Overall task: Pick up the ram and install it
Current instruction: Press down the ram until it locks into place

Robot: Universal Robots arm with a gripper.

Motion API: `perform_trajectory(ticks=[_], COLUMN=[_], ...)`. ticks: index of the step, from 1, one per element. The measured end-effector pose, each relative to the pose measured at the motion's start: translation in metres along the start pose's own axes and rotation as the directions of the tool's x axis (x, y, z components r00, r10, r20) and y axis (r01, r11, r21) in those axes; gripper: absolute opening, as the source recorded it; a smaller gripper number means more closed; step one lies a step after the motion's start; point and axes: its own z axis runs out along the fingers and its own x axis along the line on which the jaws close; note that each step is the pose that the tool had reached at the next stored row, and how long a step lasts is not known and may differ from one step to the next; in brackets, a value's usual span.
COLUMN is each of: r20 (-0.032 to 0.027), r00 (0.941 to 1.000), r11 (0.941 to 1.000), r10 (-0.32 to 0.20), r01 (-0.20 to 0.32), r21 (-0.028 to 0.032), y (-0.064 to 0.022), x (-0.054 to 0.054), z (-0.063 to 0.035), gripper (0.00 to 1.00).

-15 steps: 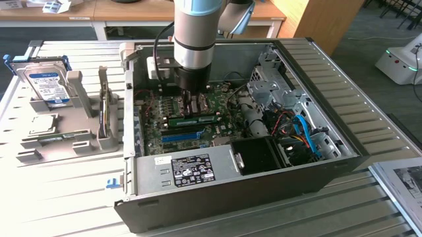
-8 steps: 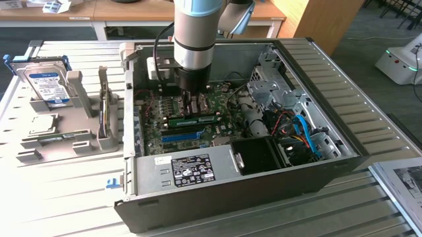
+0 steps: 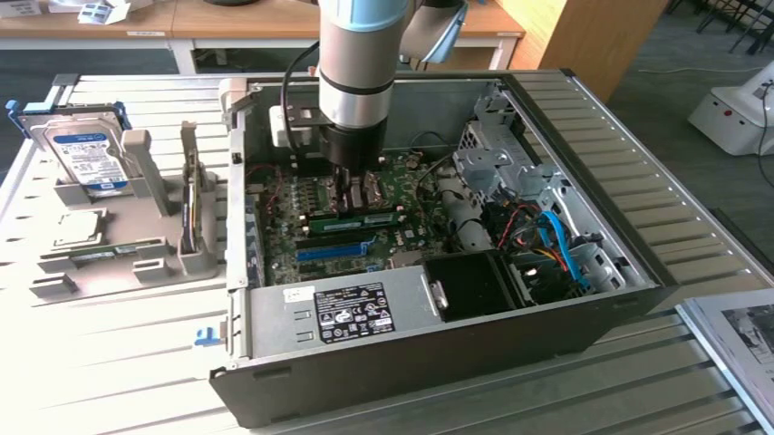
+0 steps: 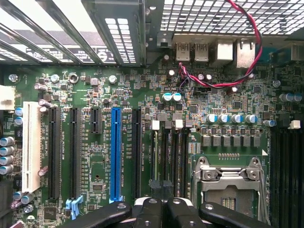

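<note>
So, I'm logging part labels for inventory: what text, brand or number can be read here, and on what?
None reads with certainty.
Power supply label: white print, too small.
Hard drive label: blue and white, text blurred.
Motherboard slot lettering: white print beside the blue slot, too fine to quote.

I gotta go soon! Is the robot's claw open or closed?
Gripper: closed, right above the long thin green ram stick; whether it holds it cannot be told.

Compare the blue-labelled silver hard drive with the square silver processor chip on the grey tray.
The blue-labelled silver hard drive stands on edge; the square silver processor chip lies flat. The drive is larger than the chip. Both sit in the grey tray.
</note>
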Motion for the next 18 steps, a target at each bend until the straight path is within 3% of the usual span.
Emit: perform_trajectory(ticks=[18], r20=[0.002], r00=[1.0], r11=[1.0], r10=[0.0], r01=[0.0], r21=[0.0008], y=[-0.0001], x=[-0.0002], z=[-0.0004], gripper=[0.1])
